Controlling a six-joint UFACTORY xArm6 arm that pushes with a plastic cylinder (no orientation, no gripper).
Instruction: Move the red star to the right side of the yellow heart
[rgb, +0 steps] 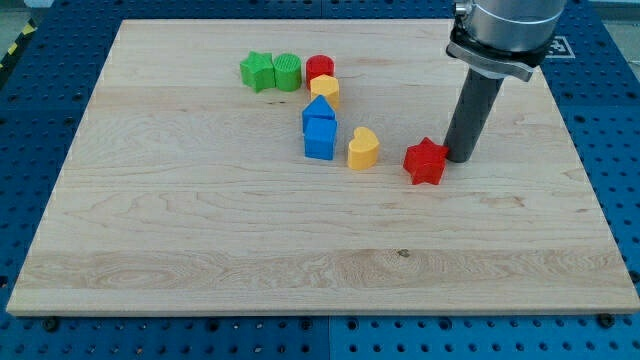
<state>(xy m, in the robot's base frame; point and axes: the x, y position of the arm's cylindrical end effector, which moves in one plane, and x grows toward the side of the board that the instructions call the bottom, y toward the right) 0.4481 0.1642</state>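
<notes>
The red star (425, 161) lies on the wooden board (200, 250), right of centre. The yellow heart (363, 148) stands to the star's left, a small gap apart. My tip (460, 158) rests on the board just right of the red star, touching or nearly touching its right point. The rod rises from there to the grey arm at the view's top right.
A blue cube (320, 139) sits left of the yellow heart, with a blue triangular block (319, 109) above it. Above that are a yellow block (325, 89) and a red cylinder (319, 68). A green star (257, 71) and green cylinder (287, 71) stand at top centre-left.
</notes>
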